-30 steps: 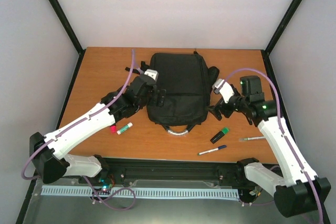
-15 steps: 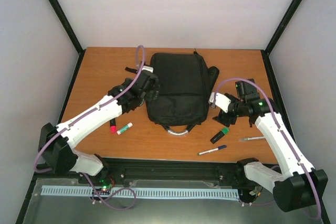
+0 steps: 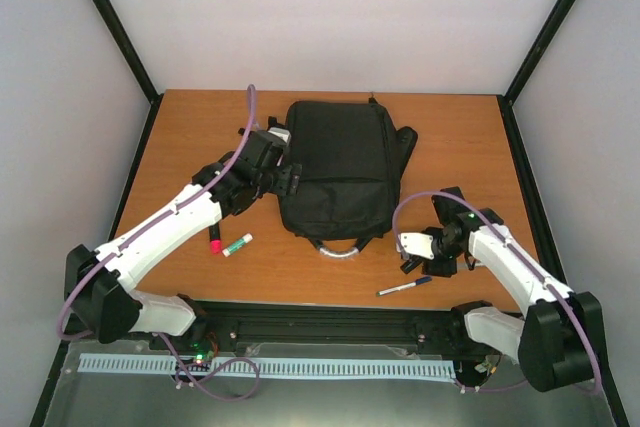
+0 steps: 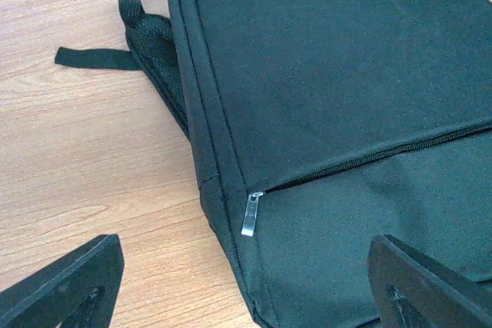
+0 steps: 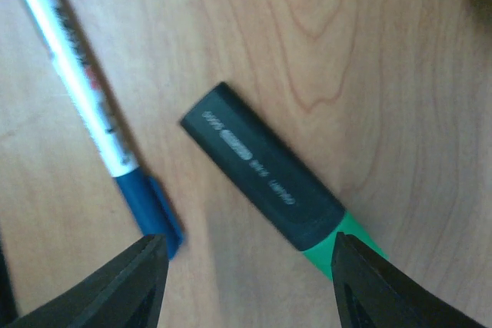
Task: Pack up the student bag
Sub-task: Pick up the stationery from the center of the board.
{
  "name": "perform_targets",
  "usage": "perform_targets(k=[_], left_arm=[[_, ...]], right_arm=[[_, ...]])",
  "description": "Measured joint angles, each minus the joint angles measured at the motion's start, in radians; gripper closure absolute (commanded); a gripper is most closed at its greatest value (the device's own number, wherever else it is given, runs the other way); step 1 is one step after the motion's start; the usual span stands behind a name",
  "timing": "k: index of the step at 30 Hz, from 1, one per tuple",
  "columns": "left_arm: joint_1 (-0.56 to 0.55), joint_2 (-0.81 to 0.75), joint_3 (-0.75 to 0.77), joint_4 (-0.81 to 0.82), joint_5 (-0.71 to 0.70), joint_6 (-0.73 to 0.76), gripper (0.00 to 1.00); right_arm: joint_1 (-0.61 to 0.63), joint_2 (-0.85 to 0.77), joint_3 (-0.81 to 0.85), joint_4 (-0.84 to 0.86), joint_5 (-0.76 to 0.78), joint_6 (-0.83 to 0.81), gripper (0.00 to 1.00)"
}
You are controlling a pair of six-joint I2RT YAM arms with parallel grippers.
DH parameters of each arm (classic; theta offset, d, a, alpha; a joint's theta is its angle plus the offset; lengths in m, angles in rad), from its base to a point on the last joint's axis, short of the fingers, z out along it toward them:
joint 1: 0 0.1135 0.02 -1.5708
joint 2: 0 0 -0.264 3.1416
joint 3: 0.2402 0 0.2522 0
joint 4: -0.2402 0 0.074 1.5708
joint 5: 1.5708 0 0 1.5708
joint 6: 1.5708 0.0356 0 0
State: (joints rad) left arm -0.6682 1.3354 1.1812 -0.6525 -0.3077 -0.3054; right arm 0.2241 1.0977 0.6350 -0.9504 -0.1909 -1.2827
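One student bag [image 3: 338, 162] lies flat mid-table [image 3: 190, 127] toward the far edge with bare wood open on both sides, and the left gripper [image 4: 246, 286] hangs spread wide over its left edge by the zipper pull [image 4: 250, 213]. The right gripper [image 5: 246, 278] sits low near the front edge, jaws partway apart and not closed on the one black-and-green highlighter [image 5: 261, 178] lying between them, with one blue-capped pen [image 5: 73, 82] just beside it. At the left front there's one white stick [image 3: 237, 244] and one small pink thing [image 3: 214, 245].
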Motion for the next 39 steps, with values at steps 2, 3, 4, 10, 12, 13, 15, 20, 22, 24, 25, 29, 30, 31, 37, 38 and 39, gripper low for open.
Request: perform_targets(k=[2, 3, 4, 10, 12, 13, 15, 20, 22, 24, 25, 29, 30, 31, 37, 38, 39], left_arm=[[0.000, -0.003, 0.000, 0.000, 0.004, 0.000, 0.11], [0.000, -0.005, 0.000, 0.000, 0.006, 0.000, 0.11], [0.000, -0.006, 0.000, 0.000, 0.007, 0.000, 0.11], [0.000, -0.006, 0.000, 0.000, 0.022, 0.000, 0.11], [0.000, -0.007, 0.000, 0.000, 0.023, 0.000, 0.11], [0.000, -0.008, 0.000, 0.000, 0.023, 0.000, 0.11], [0.000, -0.011, 0.000, 0.000, 0.024, 0.000, 0.11], [0.000, -0.016, 0.000, 0.000, 0.024, 0.000, 0.11], [0.000, -0.016, 0.000, 0.000, 0.024, 0.000, 0.10], [0.000, -0.016, 0.000, 0.000, 0.024, 0.000, 0.11], [0.000, -0.016, 0.000, 0.000, 0.024, 0.000, 0.10], [0.000, -0.016, 0.000, 0.000, 0.023, 0.000, 0.11], [0.000, -0.016, 0.000, 0.000, 0.023, 0.000, 0.10], [0.000, -0.016, 0.000, 0.000, 0.024, 0.000, 0.11], [0.000, -0.016, 0.000, 0.000, 0.024, 0.000, 0.10], [0.000, -0.016, 0.000, 0.000, 0.024, 0.000, 0.11], [0.000, -0.016, 0.000, 0.000, 0.024, 0.000, 0.10]], right_arm=[[0.003, 0.029, -0.003, 0.034, 0.023, -0.004, 0.43], [0.003, 0.044, -0.002, 0.053, 0.032, -0.004, 0.44], [0.003, 0.058, -0.002, 0.069, 0.041, -0.004, 0.44], [0.006, 0.119, -0.002, 0.143, 0.074, -0.004, 0.46], [0.006, 0.140, -0.002, 0.157, 0.081, -0.004, 0.46], [0.006, 0.153, -0.002, 0.163, 0.085, -0.005, 0.46], [0.006, 0.173, -0.002, 0.170, 0.094, -0.007, 0.47], [0.006, 0.225, 0.004, 0.175, 0.111, -0.009, 0.59], [0.006, 0.243, 0.013, 0.176, 0.113, -0.003, 0.61], [0.006, 0.259, 0.023, 0.176, 0.113, 0.008, 0.66], [0.006, 0.262, 0.026, 0.177, 0.113, 0.010, 0.69], [0.006, 0.263, 0.026, 0.174, 0.113, 0.029, 0.76], [0.006, 0.262, 0.027, 0.172, 0.112, 0.038, 0.78], [0.006, 0.260, 0.026, 0.172, 0.112, 0.041, 0.79], [0.028, 0.211, 0.008, 0.172, 0.105, 0.066, 0.66], [0.030, 0.206, -0.001, 0.177, 0.105, 0.072, 0.67], [0.031, 0.204, -0.010, 0.181, 0.106, 0.079, 0.67]])
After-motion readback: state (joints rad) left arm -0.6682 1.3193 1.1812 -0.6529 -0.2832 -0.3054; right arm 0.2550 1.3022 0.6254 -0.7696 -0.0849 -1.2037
